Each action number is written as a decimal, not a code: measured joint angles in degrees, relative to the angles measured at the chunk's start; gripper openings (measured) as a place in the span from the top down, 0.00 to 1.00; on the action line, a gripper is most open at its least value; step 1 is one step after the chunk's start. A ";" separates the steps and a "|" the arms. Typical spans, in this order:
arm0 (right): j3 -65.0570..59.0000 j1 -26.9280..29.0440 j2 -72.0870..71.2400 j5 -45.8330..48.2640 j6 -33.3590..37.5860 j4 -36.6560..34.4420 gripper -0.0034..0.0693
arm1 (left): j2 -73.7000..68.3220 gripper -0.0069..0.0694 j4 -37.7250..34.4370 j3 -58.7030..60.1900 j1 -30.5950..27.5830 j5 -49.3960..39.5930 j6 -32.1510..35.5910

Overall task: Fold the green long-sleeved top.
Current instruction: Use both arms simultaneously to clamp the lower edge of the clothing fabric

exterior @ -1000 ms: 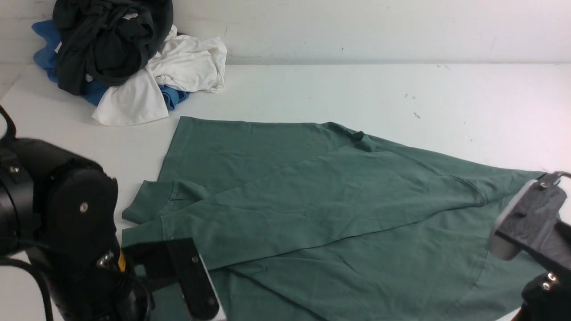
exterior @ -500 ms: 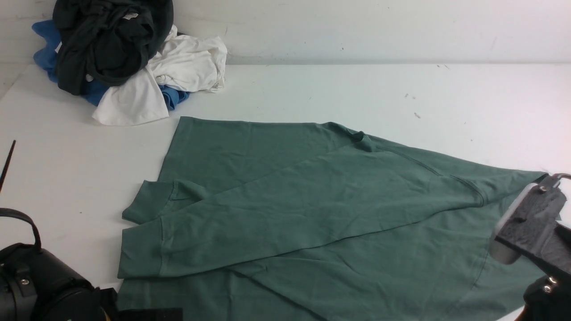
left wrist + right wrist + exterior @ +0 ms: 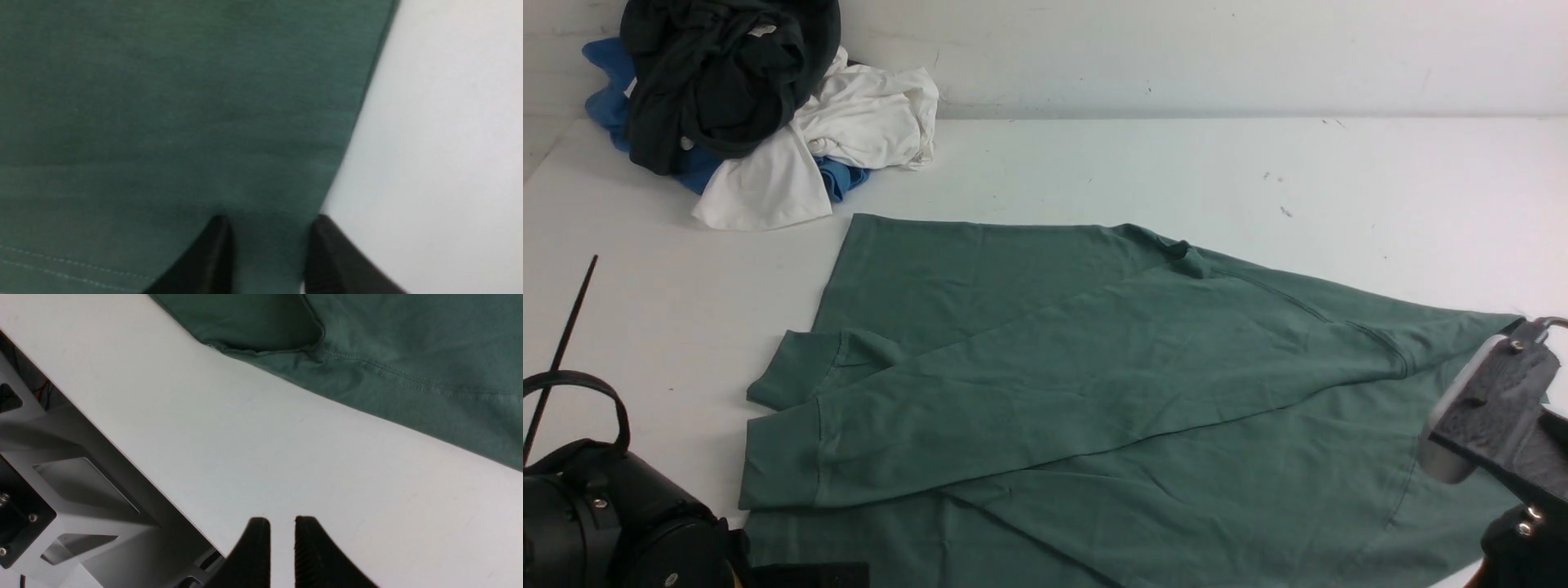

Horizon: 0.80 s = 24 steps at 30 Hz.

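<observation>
Now the green long-sleeved top (image 3: 1094,392) is spread mid-tabletop (image 3: 1176,163), sleeves crossed. Its near-left edge is straddled by the left gripper (image 3: 269,245), part-spread; only one layer may be caught. The right gripper (image 3: 282,543), narrowly parted, is held empty.

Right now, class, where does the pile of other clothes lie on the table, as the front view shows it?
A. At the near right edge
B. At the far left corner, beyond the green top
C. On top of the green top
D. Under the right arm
B: the pile of clothes lies at the table's far left corner, apart from the green top.
</observation>
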<state>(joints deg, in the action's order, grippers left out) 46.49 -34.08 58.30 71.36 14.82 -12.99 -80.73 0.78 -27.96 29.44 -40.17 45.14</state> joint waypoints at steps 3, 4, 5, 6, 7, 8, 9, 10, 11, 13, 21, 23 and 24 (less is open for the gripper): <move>0.00 0.00 0.00 0.00 0.51 0.55 0.84 | 0.95 0.83 0.31 0.20 0.00 -0.12 0.00; 0.00 0.00 0.00 0.00 1.49 0.98 0.83 | 1.84 0.88 0.86 0.64 0.00 -0.43 0.00; 0.00 0.00 0.00 0.00 1.98 1.04 0.82 | 2.30 0.89 0.95 0.71 0.00 -0.87 0.00; 0.00 0.00 0.00 0.00 3.69 1.19 0.81 | 3.91 0.90 1.16 0.70 0.00 -2.47 0.00; 0.00 0.00 0.00 0.00 4.24 1.20 0.80 | 4.58 0.90 1.24 0.70 0.00 -3.65 0.00; 0.00 0.00 0.00 0.00 5.59 1.20 0.78 | 5.68 0.90 1.32 0.50 0.00 -5.00 0.00; 0.00 0.00 0.00 0.00 7.28 1.25 0.75 | 6.98 0.90 1.36 0.20 0.00 -7.52 0.00; 0.00 0.00 0.00 0.00 8.44 1.32 0.72 | 7.60 0.90 1.36 -0.18 0.00 -8.68 -0.09; 0.00 0.00 0.00 0.00 9.31 1.44 0.70 | 8.38 0.90 1.36 -0.63 0.00 -10.08 -0.26; 0.00 0.00 0.00 -0.60 12.45 2.21 0.60 | 10.34 0.90 1.36 -1.74 0.00 -12.98 -1.14; 0.00 0.00 0.55 -6.24 19.07 14.06 0.32 | 14.41 0.90 1.36 -2.88 0.00 -19.49 -5.31; -0.24 0.00 1.87 -6.37 18.92 17.57 0.30 | 15.64 0.90 1.36 -2.88 0.00 -19.81 -6.73; -1.02 0.00 3.47 -6.79 18.51 19.68 0.30 | 16.58 0.90 1.36 -2.88 0.00 -19.81 -7.30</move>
<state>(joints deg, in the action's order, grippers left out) 45.47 -34.08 61.77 64.57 33.33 6.69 -64.15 2.14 -30.84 29.44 -59.98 37.84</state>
